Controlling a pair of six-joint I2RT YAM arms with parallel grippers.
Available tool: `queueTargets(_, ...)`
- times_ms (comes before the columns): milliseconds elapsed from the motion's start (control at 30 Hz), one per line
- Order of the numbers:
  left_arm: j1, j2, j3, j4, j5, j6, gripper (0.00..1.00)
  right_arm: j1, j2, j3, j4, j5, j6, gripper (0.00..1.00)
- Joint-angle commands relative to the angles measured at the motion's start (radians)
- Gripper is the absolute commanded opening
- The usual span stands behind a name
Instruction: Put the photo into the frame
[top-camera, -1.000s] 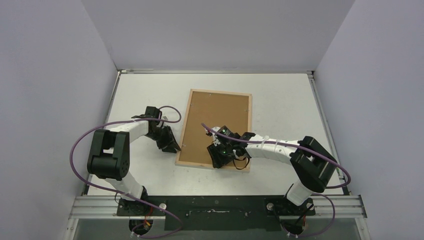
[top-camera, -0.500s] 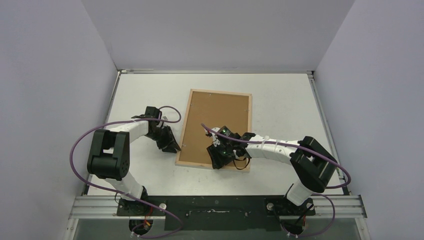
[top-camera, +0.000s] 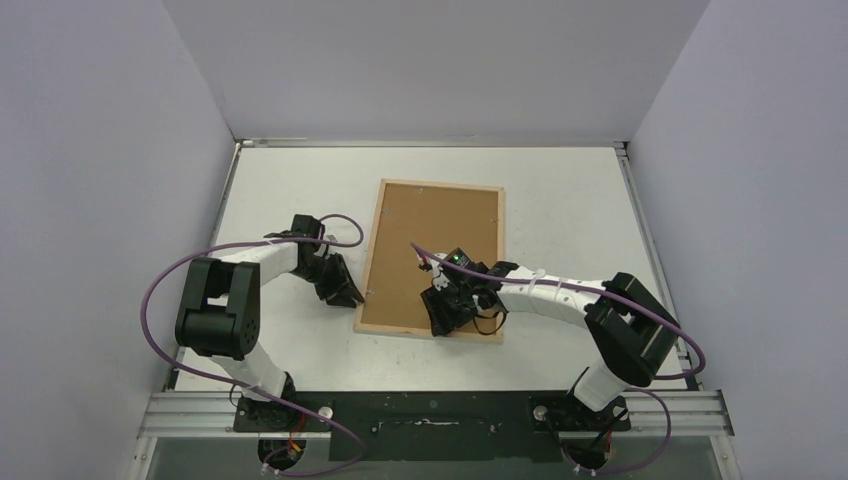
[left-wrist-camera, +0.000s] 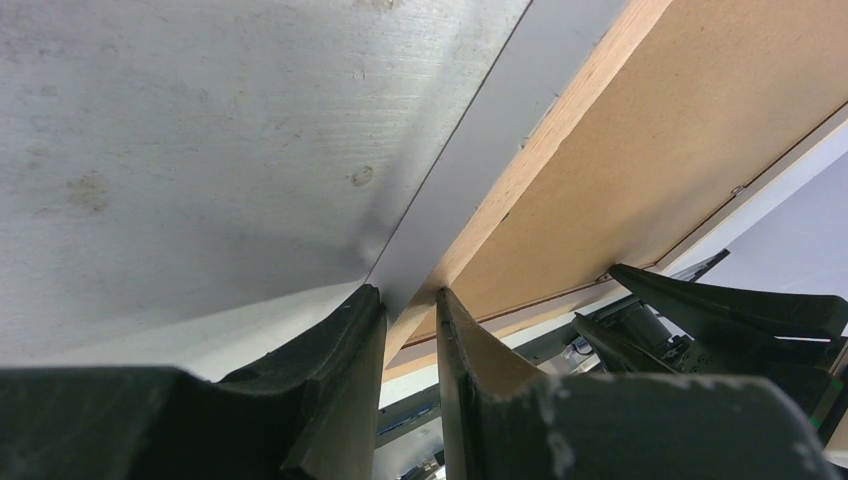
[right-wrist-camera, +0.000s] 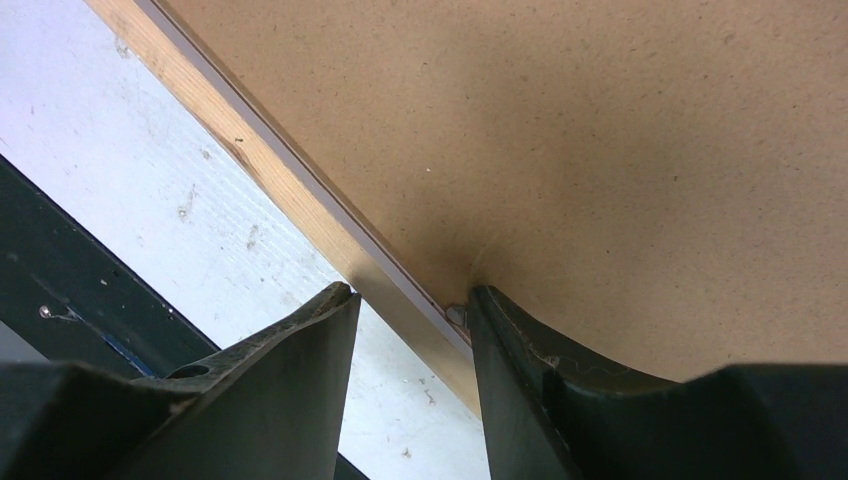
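Note:
The frame (top-camera: 433, 190) lies back up in the middle of the table, with a plain brown backing board filling it. The photo is hidden. My left gripper (top-camera: 347, 292) is at the frame's left rail near its near-left corner. In the left wrist view its fingers (left-wrist-camera: 455, 340) are closed narrowly on the pale wooden rail (left-wrist-camera: 520, 170). My right gripper (top-camera: 447, 313) is at the near rail. In the right wrist view it (right-wrist-camera: 408, 300) straddles the rail (right-wrist-camera: 300, 200), one fingertip on the outer edge, the other against a small metal tab (right-wrist-camera: 457, 316) at the board's edge.
The white table (top-camera: 570, 200) is walled on three sides by grey panels. A black metal rail (top-camera: 430, 412) with the arm bases runs along the near edge. Purple cables loop from both arms.
The frame and both grippers have shifted slightly to the right. Both grips look unchanged.

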Motion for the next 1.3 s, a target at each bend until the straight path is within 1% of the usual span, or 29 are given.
queueTargets(0,-0.008,0.038,-0.029,0.01,-0.104,0.013,0.23,-0.009,-0.033,-0.015,-0.081,-0.019,-0.022,0.46)
queueTargets(200,-0.008,0.032,-0.019,0.0,-0.099,0.013,0.23,-0.008,-0.031,0.004,-0.04,-0.031,0.009,0.47)
queueTargets(267,-0.008,0.026,-0.021,0.003,-0.087,0.014,0.25,-0.006,-0.028,0.008,-0.013,-0.035,0.029,0.47)
queueTargets(533,-0.008,-0.031,-0.052,0.065,-0.004,0.02,0.45,0.012,-0.021,0.008,0.018,-0.028,0.061,0.48)
queueTargets(633,-0.008,-0.038,-0.064,0.083,0.011,0.02,0.49,0.018,-0.019,0.008,0.02,-0.028,0.061,0.48)
queueTargets(800,-0.009,-0.013,-0.065,0.062,-0.023,0.016,0.48,0.022,-0.023,0.0,0.006,-0.031,0.054,0.48)
queueTargets(1033,-0.009,0.057,-0.054,0.022,-0.07,-0.001,0.33,0.022,-0.035,-0.016,-0.052,-0.026,0.038,0.48)
queueTargets(1267,-0.008,0.081,-0.047,0.002,-0.1,-0.003,0.29,0.021,-0.038,-0.016,-0.111,-0.028,0.023,0.48)
